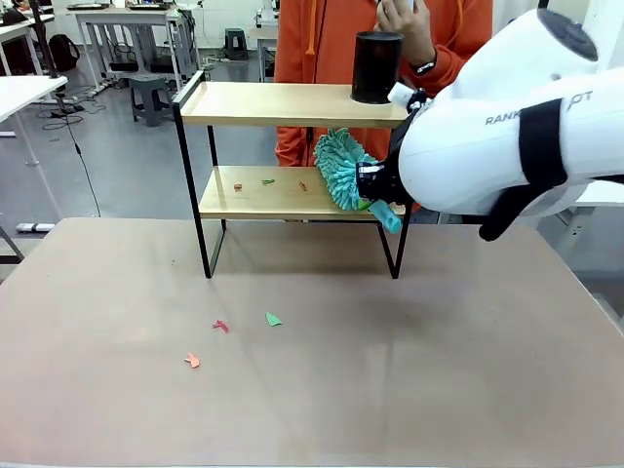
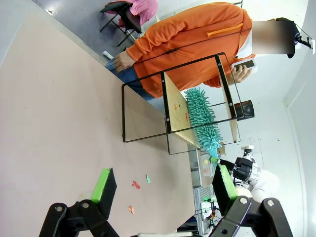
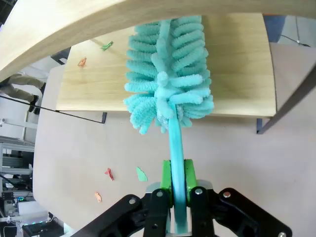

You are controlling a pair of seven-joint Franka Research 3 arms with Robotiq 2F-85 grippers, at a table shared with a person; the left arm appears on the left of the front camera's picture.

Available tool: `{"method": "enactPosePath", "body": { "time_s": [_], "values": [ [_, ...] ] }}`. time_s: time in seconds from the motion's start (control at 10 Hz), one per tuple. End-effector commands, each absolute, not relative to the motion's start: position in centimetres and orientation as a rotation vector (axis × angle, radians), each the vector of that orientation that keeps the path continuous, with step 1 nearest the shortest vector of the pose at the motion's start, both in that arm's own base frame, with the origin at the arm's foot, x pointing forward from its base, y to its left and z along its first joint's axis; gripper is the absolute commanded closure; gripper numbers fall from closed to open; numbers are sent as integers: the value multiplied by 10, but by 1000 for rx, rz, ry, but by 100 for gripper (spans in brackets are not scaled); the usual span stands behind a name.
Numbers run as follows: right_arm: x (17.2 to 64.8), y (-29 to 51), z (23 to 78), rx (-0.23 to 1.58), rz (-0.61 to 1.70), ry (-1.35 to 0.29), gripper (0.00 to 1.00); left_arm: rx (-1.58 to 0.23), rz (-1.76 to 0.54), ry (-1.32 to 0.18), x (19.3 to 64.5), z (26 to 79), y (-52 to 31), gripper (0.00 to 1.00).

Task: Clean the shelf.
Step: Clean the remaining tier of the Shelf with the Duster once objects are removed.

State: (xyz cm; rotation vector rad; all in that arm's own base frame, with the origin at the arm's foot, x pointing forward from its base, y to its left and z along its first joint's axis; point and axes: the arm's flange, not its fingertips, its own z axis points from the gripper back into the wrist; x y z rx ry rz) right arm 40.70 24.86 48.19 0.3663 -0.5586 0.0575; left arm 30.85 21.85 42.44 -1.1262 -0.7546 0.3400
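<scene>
Shelf (image 1: 283, 103) stood at the 12 o'clock edge of the counter (image 1: 468, 370), with a person in orange (image 1: 322, 39) just behind it. My right tool (image 3: 177, 173) was clamped on the teal handle of the duster (image 3: 168, 84). The pads pinched it from both sides so the fluffy head pointed straight ahead, slotted between the two boards. The head sat over the lower board (image 1: 263, 200) at its 3 o'clock end, seemingly touching the wood. I read that as the setup for a sweep toward 9 o'clock, where three paper scraps (image 1: 268, 181) lay on that board. Black cup (image 1: 376, 66) sat on the top board at 3 o'clock, right above the duster, so lifting risked a bump. More scraps (image 1: 221, 326) lay on the counter, around 6 o'clock from the shelf. Left tool (image 2: 163, 182) hung with jaws wide apart and nothing in them, well off at 9 o'clock, I'd say to leave the sweep path free.
</scene>
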Motion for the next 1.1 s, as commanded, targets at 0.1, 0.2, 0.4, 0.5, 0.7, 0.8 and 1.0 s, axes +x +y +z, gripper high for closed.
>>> {"method": "enactPosePath", "body": {
  "time_s": [0.1,0.2,0.4,0.5,0.7,0.8,1.0],
  "values": [
    [417,268,470,436,139,-603,100,-1135,324,-785,310,425,217,0],
    [420,276,465,470,189,-582,100,-1135,324,-785,310,425,217,0],
    [425,288,464,529,283,-552,100,-1135,324,-785,310,425,217,0],
    [426,295,465,542,336,-540,100,-1135,324,-785,310,425,217,0],
    [421,302,465,516,448,-495,100,-1135,324,-785,310,425,217,0],
    [420,296,465,482,450,-457,100,-1135,324,-785,310,425,217,0],
    [413,276,463,423,553,-369,100,-1135,324,-785,310,425,217,0]
  ]
}}
